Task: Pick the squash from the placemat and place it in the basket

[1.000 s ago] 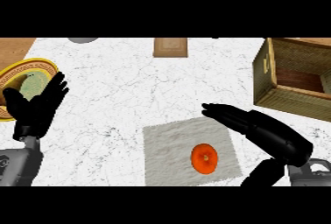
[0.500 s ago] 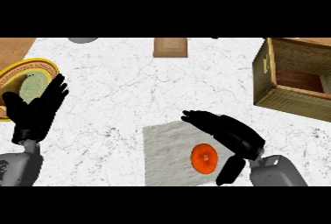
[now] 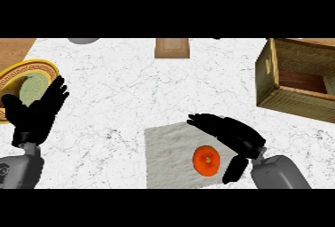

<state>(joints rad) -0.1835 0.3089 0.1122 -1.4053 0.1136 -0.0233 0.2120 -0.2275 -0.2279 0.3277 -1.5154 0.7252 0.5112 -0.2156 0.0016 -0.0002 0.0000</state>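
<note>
Right hand (image 3: 229,133) hovers with fingers outstretched, holding nothing, just above the orange squash (image 3: 207,160) on the placemat (image 3: 167,155). It should drop straight down and wrap round it before heading for the basket (image 3: 268,75).

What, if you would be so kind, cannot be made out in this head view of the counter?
- Plate: its near part is hidden behind the left robot hand.
- Placemat: its right edge lies under the right robot hand.
- Basket: cut off by the right edge; its near wall hides part of the floor.
- Grey object and brown block: cut off at the top.
- Squash: underside unseen.
</note>
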